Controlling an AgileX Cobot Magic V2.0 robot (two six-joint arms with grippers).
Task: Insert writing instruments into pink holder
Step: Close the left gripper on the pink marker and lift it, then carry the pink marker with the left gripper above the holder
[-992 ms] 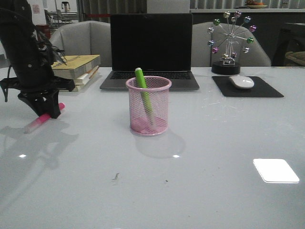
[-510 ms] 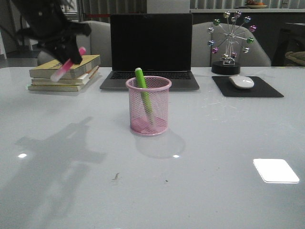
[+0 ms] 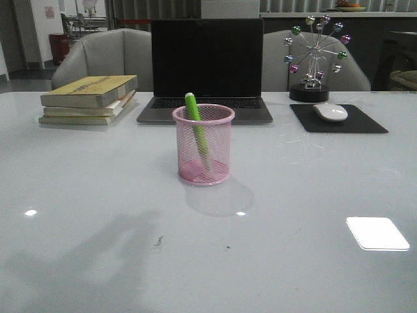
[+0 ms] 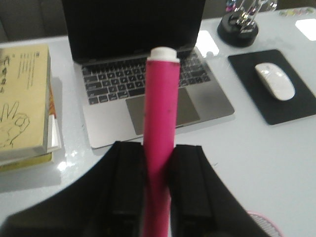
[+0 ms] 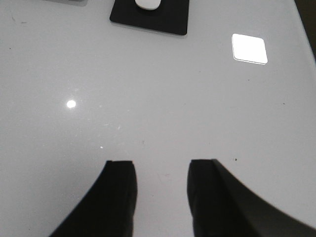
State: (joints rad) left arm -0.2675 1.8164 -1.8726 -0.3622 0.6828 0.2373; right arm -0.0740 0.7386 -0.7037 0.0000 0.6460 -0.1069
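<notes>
- Desk [image 3: 78, 195]: pink holder [image 3: 202, 145] stood at centre, 6 o'clock of the laptop [image 3: 206, 65], green marker [image 3: 197, 130] leaning inside.
- Left tool [image 4: 157, 190] clamped pink marker [image 4: 159, 143]; bring it upright over the rim, lower, release.
- Right tool [image 5: 160, 190] gaped, empty.

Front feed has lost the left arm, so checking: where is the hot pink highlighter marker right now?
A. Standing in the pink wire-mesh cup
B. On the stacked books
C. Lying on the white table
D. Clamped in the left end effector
D: the left wrist view shows the hot pink highlighter marker clamped in the left end effector.
</notes>
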